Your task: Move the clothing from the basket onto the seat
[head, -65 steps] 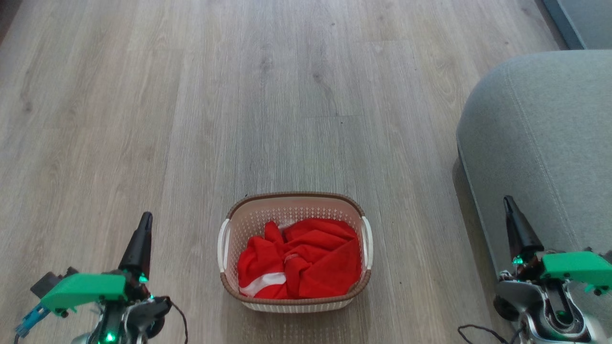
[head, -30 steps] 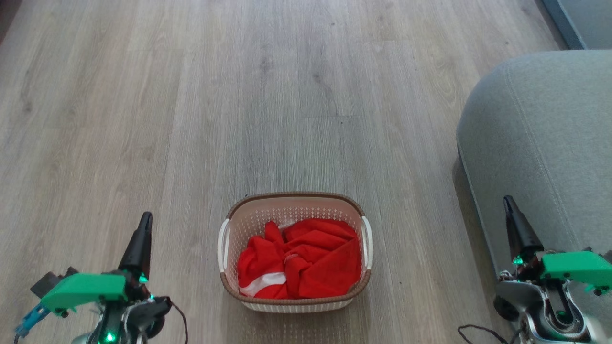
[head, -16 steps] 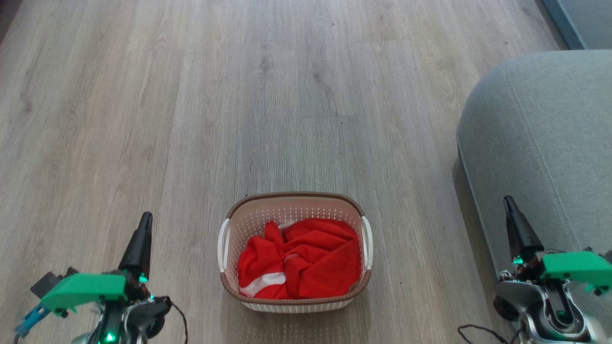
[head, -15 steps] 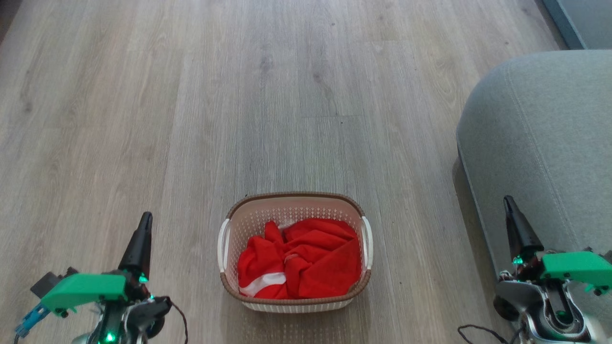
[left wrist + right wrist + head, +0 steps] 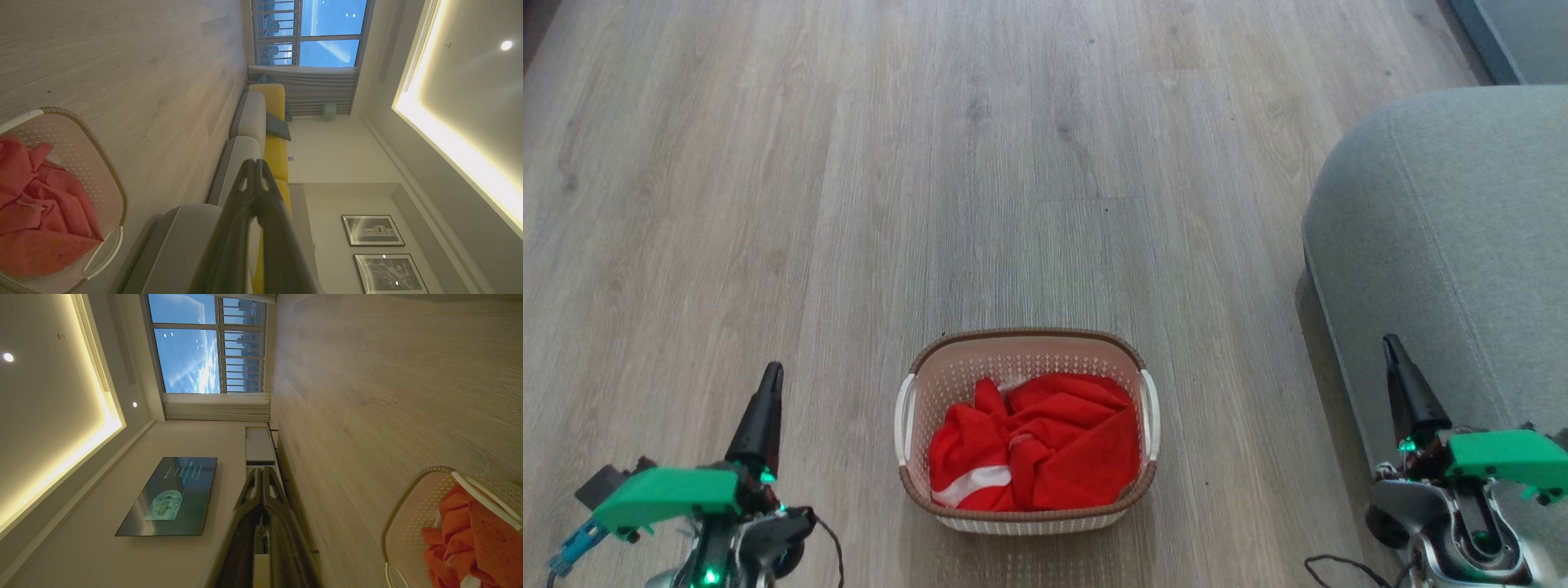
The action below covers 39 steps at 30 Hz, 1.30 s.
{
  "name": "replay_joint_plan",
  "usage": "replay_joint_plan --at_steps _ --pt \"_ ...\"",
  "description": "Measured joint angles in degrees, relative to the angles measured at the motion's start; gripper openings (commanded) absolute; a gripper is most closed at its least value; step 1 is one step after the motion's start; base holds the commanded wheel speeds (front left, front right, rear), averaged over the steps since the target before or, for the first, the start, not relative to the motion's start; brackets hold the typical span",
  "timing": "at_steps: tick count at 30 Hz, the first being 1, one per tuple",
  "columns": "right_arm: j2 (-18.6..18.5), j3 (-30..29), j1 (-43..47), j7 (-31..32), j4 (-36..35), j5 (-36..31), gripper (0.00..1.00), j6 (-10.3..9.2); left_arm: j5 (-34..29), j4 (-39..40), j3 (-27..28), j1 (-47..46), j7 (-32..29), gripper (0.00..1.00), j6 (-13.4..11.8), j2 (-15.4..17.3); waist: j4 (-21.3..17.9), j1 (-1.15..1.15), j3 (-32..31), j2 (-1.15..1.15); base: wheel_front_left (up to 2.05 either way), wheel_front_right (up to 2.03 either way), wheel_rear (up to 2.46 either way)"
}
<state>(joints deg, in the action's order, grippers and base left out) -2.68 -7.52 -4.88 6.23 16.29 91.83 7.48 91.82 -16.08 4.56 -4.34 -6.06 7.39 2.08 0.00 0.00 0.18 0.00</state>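
Note:
The clothing (image 5: pixel 1033 445), bright red fabric with a white stripe, lies bunched inside the cream basket (image 5: pixel 1025 347) on the wooden floor, bottom centre of the head view. The grey-green seat (image 5: pixel 1454 245) fills the right side. My left gripper (image 5: pixel 770 376) is shut and empty at the lower left, well left of the basket. My right gripper (image 5: pixel 1388 343) is shut and empty at the lower right, in front of the seat's edge. In the left wrist view the basket (image 5: pixel 102 163) with the clothing (image 5: pixel 36 212) is at the lower left; in the right wrist view the basket (image 5: pixel 412 506) and clothing (image 5: pixel 470 535) are at the lower right.
Bare wooden floor (image 5: pixel 931 163) stretches ahead and to the left. A sofa with yellow cushions (image 5: pixel 273 134) runs along the wall beyond the seat. A wall television (image 5: pixel 171 496) and a low cabinet (image 5: pixel 259 447) stand on the opposite side.

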Motion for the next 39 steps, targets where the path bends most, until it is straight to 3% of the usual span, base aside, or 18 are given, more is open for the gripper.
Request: replay_joint_plan --at_steps 13,14,21,39 --pt "0.0 0.0 0.0 0.0 0.0 0.0 0.0 0.0 0.0 0.0 0.0 0.0 0.0 0.0 0.0 0.0 0.0 0.0 0.0 0.0 0.0 0.0 0.0" --pt "0.0 0.0 0.0 0.0 0.0 0.0 1.0 0.0 0.0 0.0 0.0 0.0 0.0 1.0 0.0 0.0 0.0 0.0 0.0 0.0 0.0 0.0 0.0" --pt "0.62 0.47 2.87 -0.01 5.14 -0.01 1.0 0.01 -0.05 -4.83 -0.56 3.53 0.09 1.0 -0.01 -0.31 -0.01 0.0 0.05 0.0 0.0 0.0 0.0" --pt "0.02 4.64 -0.54 -3.09 6.51 -3.25 1.0 0.01 -4.04 -6.31 -2.5 0.44 3.18 1.0 -0.01 0.3 -0.17 0.01 0.43 0.0 0.0 0.0 0.0"
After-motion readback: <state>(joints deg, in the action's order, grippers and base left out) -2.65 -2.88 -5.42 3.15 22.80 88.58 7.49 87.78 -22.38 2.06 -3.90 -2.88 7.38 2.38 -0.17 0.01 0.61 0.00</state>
